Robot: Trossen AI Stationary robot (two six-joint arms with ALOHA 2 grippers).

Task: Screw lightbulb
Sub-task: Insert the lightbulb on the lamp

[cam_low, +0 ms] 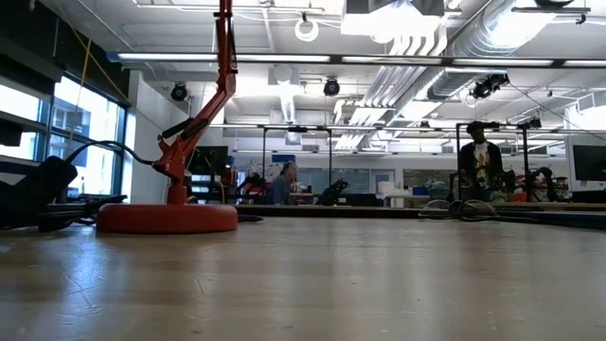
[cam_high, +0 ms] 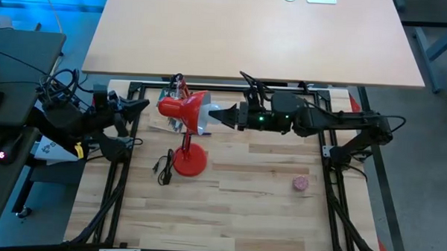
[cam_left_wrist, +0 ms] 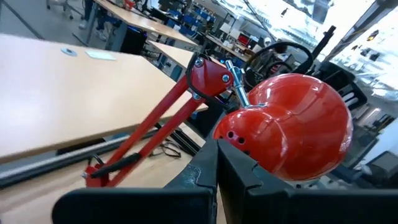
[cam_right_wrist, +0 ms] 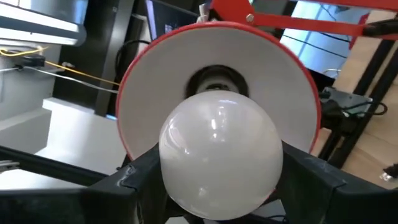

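The right hand (cam_right_wrist: pixel 217 177) holds the lightbulb (cam_right_wrist: pixel 219 154), its two dark fingers (cam_right_wrist: pixel 140 174) pressed against either side of the white glass globe. Straight ahead of this hand, the bulb sits at the mouth of the red lamp's shade (cam_right_wrist: pixel 149 93), facing the dark socket (cam_right_wrist: pixel 216 79) at the centre of the white inner surface. Whether the bulb's base is touching the socket cannot be told.

From above, the right hand (cam_high: pixel 222 116) reaches in from the side to the open end of the lamp shade (cam_high: pixel 182 109). The lamp's round red base (cam_high: pixel 189 161) stands on the wooden surface (cam_high: pixel 265 209), with a black cord (cam_high: pixel 163 168) beside it.

The left hand (cam_left_wrist: pixel 214 168) is closed with nothing in it, just behind the back of the glossy shade (cam_left_wrist: pixel 298 124). A small pink ball (cam_high: pixel 301 183) lies on the surface, well apart from both hands.
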